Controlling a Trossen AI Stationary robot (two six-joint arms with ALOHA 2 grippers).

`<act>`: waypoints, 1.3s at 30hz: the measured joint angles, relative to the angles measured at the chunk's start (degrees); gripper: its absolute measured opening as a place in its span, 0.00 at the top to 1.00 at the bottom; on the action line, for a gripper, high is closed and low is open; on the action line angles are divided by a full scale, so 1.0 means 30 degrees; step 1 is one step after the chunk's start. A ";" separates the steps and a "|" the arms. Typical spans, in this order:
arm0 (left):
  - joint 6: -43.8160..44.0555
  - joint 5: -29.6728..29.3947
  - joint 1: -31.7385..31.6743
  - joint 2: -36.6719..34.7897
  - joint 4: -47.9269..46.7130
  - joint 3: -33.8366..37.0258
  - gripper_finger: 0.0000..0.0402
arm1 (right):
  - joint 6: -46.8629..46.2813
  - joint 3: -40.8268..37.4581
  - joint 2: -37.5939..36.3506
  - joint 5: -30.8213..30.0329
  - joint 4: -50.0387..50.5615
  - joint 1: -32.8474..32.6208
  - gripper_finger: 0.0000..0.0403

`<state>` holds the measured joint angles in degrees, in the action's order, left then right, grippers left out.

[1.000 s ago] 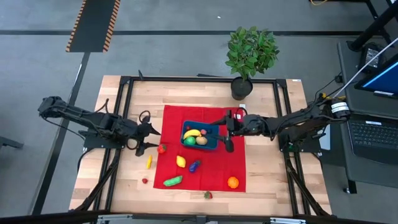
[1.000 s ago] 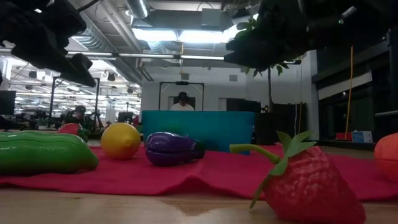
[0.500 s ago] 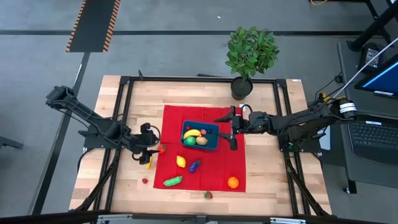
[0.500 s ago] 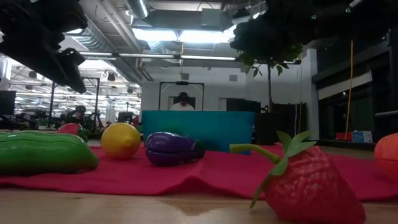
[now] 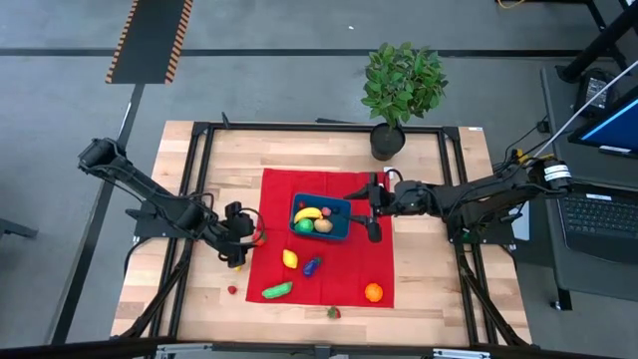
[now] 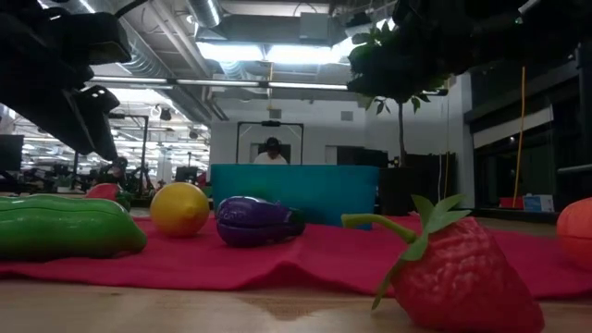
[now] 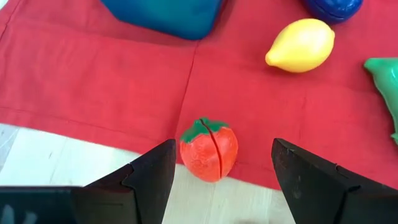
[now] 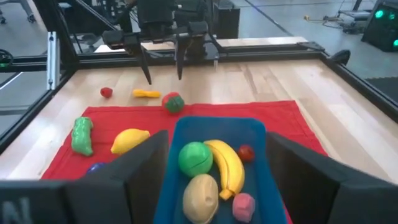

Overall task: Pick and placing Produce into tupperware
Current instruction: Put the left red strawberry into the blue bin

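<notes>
The left tool (image 5: 242,235) hangs over the left edge of the red cloth (image 5: 349,284), its fingers (image 7: 144,180) spread apart on either side of a red strawberry (image 7: 209,149) without touching it. The right tool (image 5: 369,207), fingers apart and empty, hovers at the right end of the teal tupperware (image 5: 341,230), which sits near the cloth's far edge and holds a banana (image 8: 224,165), a green ball (image 8: 194,158) and a tan potato (image 8: 200,196). A lemon (image 5: 290,259) lies nearby.
</notes>
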<state>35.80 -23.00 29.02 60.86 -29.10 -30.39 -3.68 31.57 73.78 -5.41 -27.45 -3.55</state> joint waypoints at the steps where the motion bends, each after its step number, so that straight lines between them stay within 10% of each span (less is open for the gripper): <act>1: -0.0024 -0.0002 0.0000 -0.0010 0.0029 0.0000 0.36 | -0.0154 0.0000 0.0000 0.0000 0.0137 0.0000 0.34; 39: 0.3036 -0.0446 0.0051 0.0442 0.0100 0.0007 0.27 | -0.0119 0.0007 0.0015 0.0000 0.0701 0.0000 0.34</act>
<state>44.91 -24.34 29.17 62.19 -28.80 -30.37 -4.03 31.59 73.82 -5.41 -25.34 -3.55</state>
